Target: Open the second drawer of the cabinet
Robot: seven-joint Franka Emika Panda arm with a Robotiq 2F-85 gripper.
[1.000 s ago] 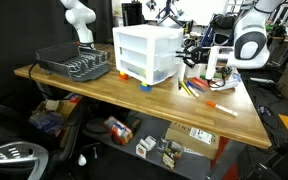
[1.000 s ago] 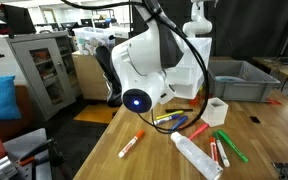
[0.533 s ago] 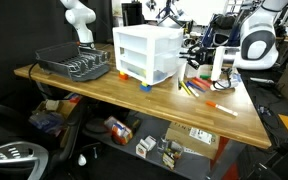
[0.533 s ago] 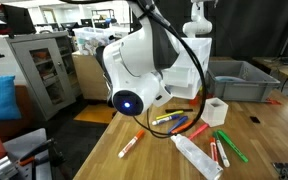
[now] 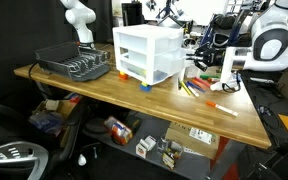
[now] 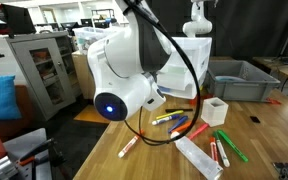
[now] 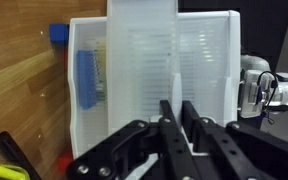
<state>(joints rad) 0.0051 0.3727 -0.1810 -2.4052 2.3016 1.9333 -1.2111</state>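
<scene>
White, milky plastic fills the space ahead of the pincer (image 7: 178, 118). The cabinet (image 7: 154, 60) stands straight in front of the fingertips, which touch its second drawer. The wrist view shows it turned sideways, so its three drawers read as upright bands. The second drawer (image 7: 142, 70), the middle band, lies directly in line with the pincer. The black fingers (image 7: 167, 115) are drawn together with only a sliver between them, and they hold the drawer's edge. In an exterior view the cabinet (image 5: 149, 55) shows its second drawer standing out, so we judge that drawer to be partly open and the task under way. The lining-up and the gripping look done. What is left, as we read it, is to draw the drawer further out. We cannot make out a handle from here. The plastic is smooth and faintly ribbed, and boxy with softened corners. It is translucent enough that a long blue object (image 7: 87, 80) shows as a blur inside the bottom drawer off to one side of the pincer, next to the feet. A small blocky blue foot (image 7: 58, 33) sits at that same side. Below the pincer and beside the cabinet runs the wooden tabletop (image 7: 19, 80), warm brown with visible grain. The pincer itself is dark, hard and angular, with linkages that splay out behind the fingers.
</scene>
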